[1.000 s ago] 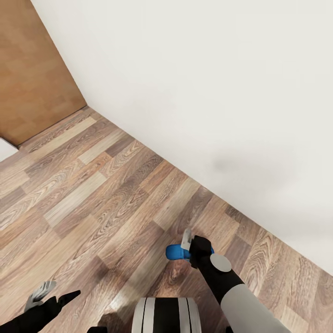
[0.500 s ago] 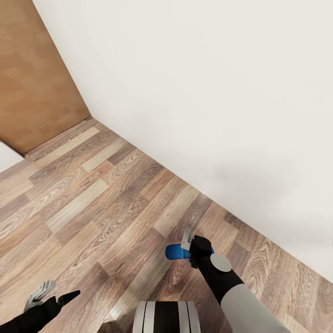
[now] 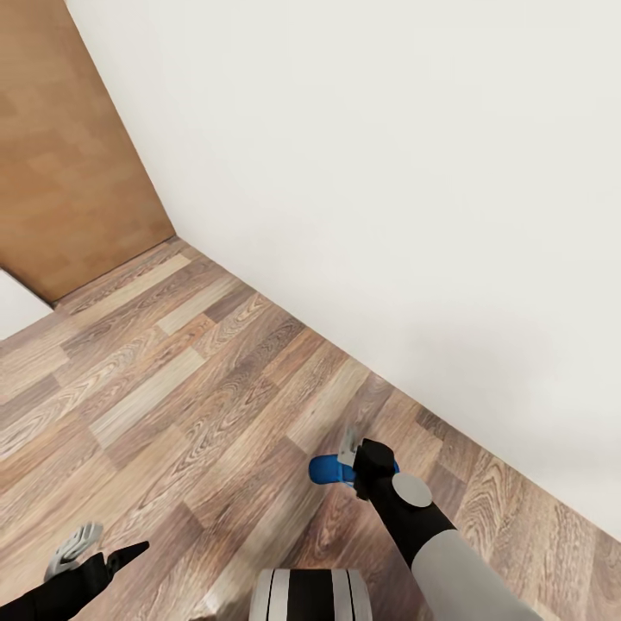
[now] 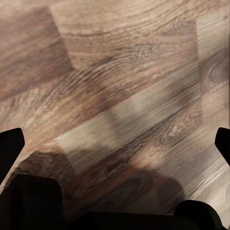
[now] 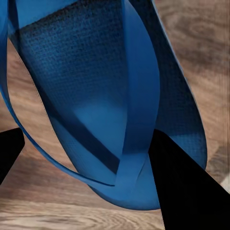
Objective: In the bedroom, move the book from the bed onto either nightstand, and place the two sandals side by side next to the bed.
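My right gripper (image 3: 349,460) is shut on one bright blue sandal (image 3: 325,470) and carries it low over the wood-plank floor, close to the white wall. In the right wrist view the sandal (image 5: 96,96) hangs with a blue strap crossing its sole, pinched between the dark fingers of the right gripper (image 5: 88,139). At the lower left, my left gripper (image 3: 99,545) is open and holds nothing. In the left wrist view the left gripper (image 4: 117,139) has only floor planks between its spread fingertips. The bed, book and nightstand are out of view.
A plain white wall (image 3: 388,172) runs diagonally from the upper left to the lower right. A light-brown wooden panel (image 3: 60,155) stands at the far left corner, with a white patch (image 3: 15,307) beside it. Wood-plank floor (image 3: 190,379) lies open to the left.
The whole picture has shifted slightly, with the wall corner and wooden panel sliding down and right, so the camera has moved. Both arms keep the same pose and the sandal stays gripped.
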Robot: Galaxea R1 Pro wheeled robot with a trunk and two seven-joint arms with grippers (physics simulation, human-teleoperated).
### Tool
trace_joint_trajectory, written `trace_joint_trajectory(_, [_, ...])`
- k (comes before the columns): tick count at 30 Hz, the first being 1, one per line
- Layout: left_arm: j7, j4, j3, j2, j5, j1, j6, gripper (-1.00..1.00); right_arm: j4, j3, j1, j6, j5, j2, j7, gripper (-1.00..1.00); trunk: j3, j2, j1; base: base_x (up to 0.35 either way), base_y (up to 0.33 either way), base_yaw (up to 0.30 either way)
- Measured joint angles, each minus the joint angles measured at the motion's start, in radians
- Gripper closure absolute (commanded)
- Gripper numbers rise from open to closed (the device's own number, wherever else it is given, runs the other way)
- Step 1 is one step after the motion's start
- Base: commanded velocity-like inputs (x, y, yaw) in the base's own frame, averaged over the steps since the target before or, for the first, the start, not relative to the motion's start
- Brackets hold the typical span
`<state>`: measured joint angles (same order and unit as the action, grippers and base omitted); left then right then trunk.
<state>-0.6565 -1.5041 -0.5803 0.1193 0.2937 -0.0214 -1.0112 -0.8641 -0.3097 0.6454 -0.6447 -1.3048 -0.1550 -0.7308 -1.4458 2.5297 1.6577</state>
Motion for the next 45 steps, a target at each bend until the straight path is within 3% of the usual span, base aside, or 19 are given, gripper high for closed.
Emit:
trace_joint_trajectory(19, [0.001,0.001,0.000,0.000,0.000,0.000,0.000,-1.00,0.000,0.032,0.000,-0.005,0.013,0.001,0.002,1.00,0.074,-0.004,-0.009,0.000,0.000,0.000])
trace_joint_trajectory(38, [0.005,0.002,0.000,0.000,-0.004,0.000,0.000,-1.00,-0.001,0.027,0.000,-0.007,0.015,0.000,0.003,1.00,0.147,-0.009,-0.017,0.000,0.000,0.000])
trace_joint_trajectory(45, [0.006,0.002,0.000,0.000,-0.004,0.000,0.000,-1.00,-0.001,0.036,0.000,-0.055,0.015,-0.003,0.001,1.00,0.174,-0.011,-0.020,0.000,0.000,0.000])
